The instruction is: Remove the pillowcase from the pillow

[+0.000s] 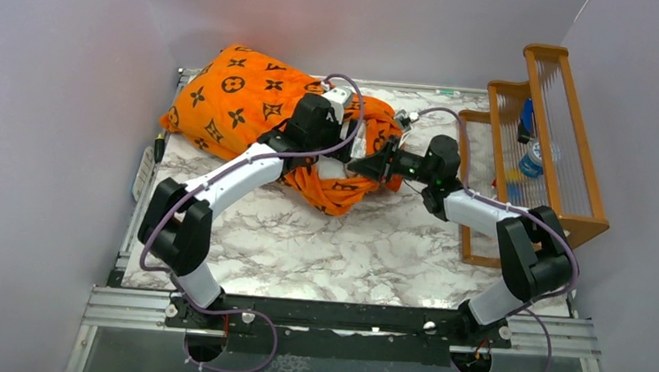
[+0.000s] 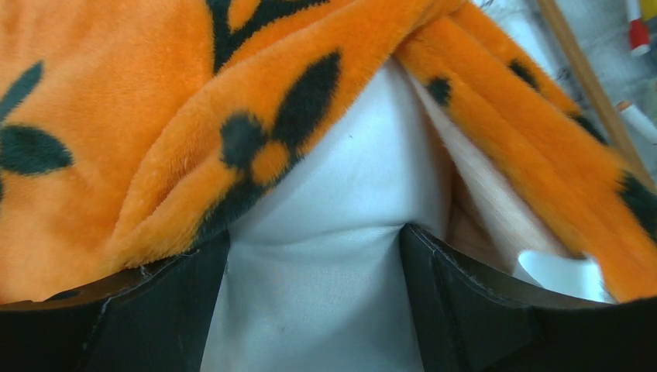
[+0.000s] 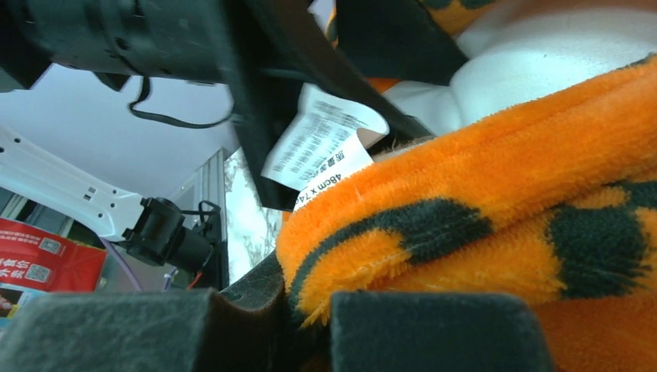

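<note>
Pillowcase [image 3: 503, 194] edge sits clamped in right hand [image 3: 306, 325]; left hand [image 2: 314, 256] gapes astride pillow [image 2: 349, 178].

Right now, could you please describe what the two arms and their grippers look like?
The left arm and right arm have white links between bulky black joints, each trailed by a grey-purple cable. A green light glows near the right wrist. The left gripper and right gripper have broad dark fingers.

Top view: pillow [image 2: 333, 232] almost fully buried inside pillowcase [image 1: 244, 99], and left gripper [image 2: 314, 236] tips are partly hidden behind its own cable. Rack [image 1: 546, 52] contents too small to identify. Label [image 3: 325, 147] print partly blocked in right wrist view, mostly unreadable.
</note>
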### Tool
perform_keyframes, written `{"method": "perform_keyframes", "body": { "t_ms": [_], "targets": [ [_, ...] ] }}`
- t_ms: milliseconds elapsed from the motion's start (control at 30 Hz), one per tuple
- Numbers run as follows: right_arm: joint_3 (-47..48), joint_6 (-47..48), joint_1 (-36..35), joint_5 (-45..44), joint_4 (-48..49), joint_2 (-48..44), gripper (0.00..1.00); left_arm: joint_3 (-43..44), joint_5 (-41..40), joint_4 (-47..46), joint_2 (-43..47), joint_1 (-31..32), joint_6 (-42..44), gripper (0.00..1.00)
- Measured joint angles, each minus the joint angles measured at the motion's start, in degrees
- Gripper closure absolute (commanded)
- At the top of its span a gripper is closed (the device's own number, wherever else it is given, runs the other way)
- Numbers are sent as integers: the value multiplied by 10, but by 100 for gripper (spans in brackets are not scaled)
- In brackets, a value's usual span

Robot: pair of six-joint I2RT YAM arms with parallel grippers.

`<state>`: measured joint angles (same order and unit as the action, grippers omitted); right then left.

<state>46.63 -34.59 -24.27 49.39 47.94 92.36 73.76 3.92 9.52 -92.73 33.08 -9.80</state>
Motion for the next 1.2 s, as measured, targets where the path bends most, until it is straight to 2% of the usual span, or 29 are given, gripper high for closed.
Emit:
{"method": "perform_keyframes", "body": {
  "t_ms": [167,233,300,333,367,400,633,833,1067,1200],
  "targets": [
    [-23,16,0,-1,-56,-41,99,0,-40,-5,-55,14,7,33],
    [-24,24,-1,-7,-65,-65,99,-2,-55,-7,-78,17,12,42],
    [-27,32,0,-17,-84,-90,99,-2,-70,-13,-92,22,17,58],
    [-31,36,0,-23,-95,-100,99,-1,-75,-17,-95,23,18,71],
    [-37,38,0,-28,-104,-109,99,0,-80,-20,-98,24,21,91],
    [-43,42,0,-32,-112,-117,99,1,-83,-21,-101,24,22,100],
    [-70,63,0,-64,-148,-160,99,3,-82,-24,-101,23,26,100],
    [-107,49,-4,-100,-119,-162,99,19,-14,15,-68,2,21,100],
    [-83,41,-12,-162,-112,-108,99,145,101,87,-53,-26,-1,100],
    [-64,49,-47,-217,-121,-97,99,227,136,117,-52,-33,-13,100]
  ]
}}
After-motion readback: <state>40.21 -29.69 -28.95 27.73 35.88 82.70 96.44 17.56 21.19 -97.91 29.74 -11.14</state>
